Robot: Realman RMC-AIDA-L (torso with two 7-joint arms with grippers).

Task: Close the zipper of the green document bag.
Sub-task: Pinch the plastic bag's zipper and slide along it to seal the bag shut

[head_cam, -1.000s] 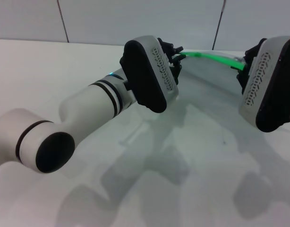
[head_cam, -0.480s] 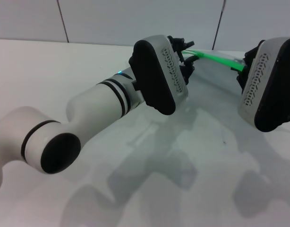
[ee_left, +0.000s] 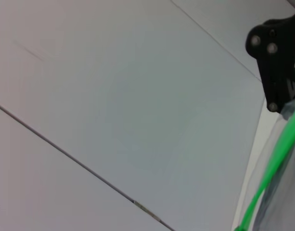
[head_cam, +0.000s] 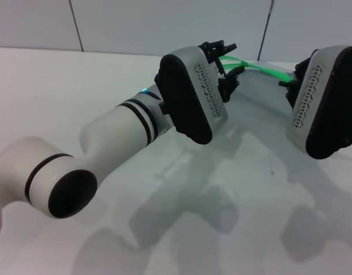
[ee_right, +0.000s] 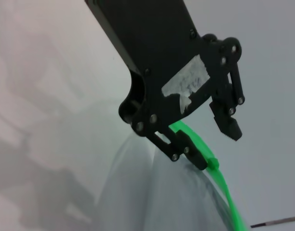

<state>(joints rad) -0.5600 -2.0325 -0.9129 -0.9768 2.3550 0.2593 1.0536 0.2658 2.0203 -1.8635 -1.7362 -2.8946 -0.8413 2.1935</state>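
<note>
Nearest you in the head view, the left arm's white forearm with its black joint rings (head_cam: pixel 78 166) runs up from the lower left across the white tabletop (head_cam: pixel 61 86). It ends in the left gripper (head_cam: pixel 226 62), which sits at the far edge of the green document bag (head_cam: pixel 250 132), a large flat pouch of translucent pale blue-grey plastic held up over the middle and right of the table.

In the right wrist view you see that left gripper (ee_right: pixel 217 144) from the side. One black finger (ee_right: pixel 188 149) presses against the zipper (ee_right: pixel 224 192), the thin bright green strip along the bag's far long edge, right by a small green tab (ee_right: pixel 214 163). The other finger (ee_right: pixel 229 126) stands apart from the strip with a plain gap between, so the pincer is spread and grips nothing.

To the right, the right gripper (head_cam: pixel 289 86) reaches the same green strip (head_cam: pixel 262 70) farther along. Its fingers are mostly hidden behind its grey and black housing, but they pinch the bag's edge there. The left wrist view shows a black part of it (ee_left: pixel 277 62) just beside the zipper (ee_left: pixel 272 168), which curves upward there.

Behind the bag stands a pale panelled wall (head_cam: pixel 164 23).
</note>
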